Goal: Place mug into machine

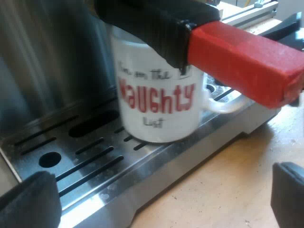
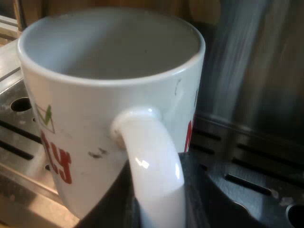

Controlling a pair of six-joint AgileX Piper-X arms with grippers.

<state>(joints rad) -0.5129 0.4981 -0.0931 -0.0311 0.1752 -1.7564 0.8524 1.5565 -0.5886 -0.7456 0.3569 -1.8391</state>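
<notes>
A white mug (image 1: pixel 159 95) with red "NAUGHTY" lettering stands upright at the espresso machine's slotted metal drip tray (image 1: pixel 90 156), directly beneath the locked holder's dark handle (image 1: pixel 152 21) and its red end (image 1: pixel 247 61). I cannot tell whether the mug's base touches the tray. My left gripper (image 1: pixel 159 209) is open in front of the tray, apart from the mug, with nothing between its fingers (image 1: pixel 28 202). My right gripper (image 2: pixel 156 199) is shut on the mug's handle (image 2: pixel 152 156), a black finger (image 2: pixel 107 204) on each side. The mug (image 2: pixel 95 118) is empty inside.
The machine's shiny steel front wall (image 1: pixel 52 61) rises just behind the mug. A wooden tabletop (image 1: pixel 223 190) lies before the tray's edge. The holder's red end juts out over the mug's handle side, close above the rim.
</notes>
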